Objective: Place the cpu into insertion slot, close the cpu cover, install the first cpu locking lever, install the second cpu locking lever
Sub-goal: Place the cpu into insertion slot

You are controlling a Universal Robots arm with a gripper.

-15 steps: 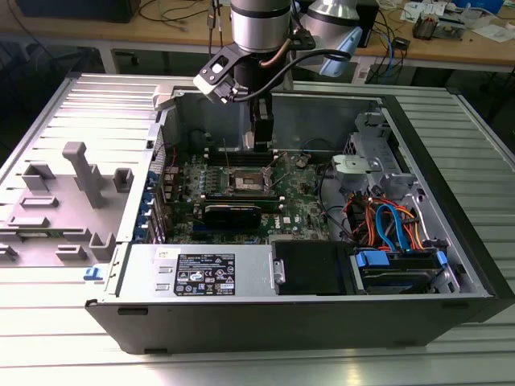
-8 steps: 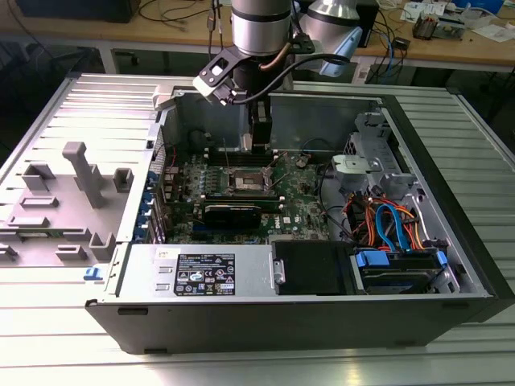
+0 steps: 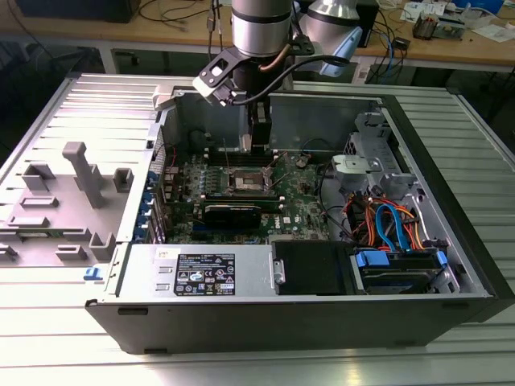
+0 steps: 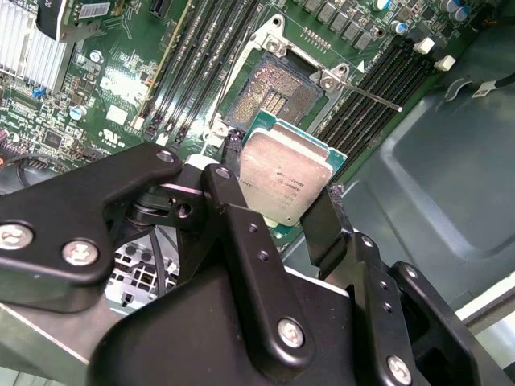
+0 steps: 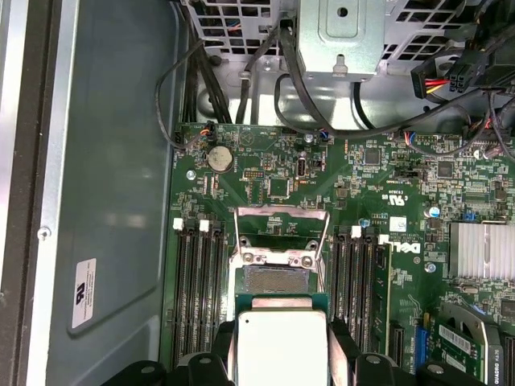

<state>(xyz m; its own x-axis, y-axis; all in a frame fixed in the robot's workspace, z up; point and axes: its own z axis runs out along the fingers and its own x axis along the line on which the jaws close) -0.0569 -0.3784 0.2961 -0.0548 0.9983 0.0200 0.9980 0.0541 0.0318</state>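
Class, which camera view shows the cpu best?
The second wrist view: the cpu shows nearly all its silver top, clamped in the hand. The first wrist view shows part of that top between the fingers. In the exterior view it is too small to judge.

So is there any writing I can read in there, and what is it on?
Black label on the power supply: too small to read.
Engraving on the cpu lid: blurred.
White sticker on the case wall: too small.
White print on the motherboard: a maker's logo, otherwise too small.
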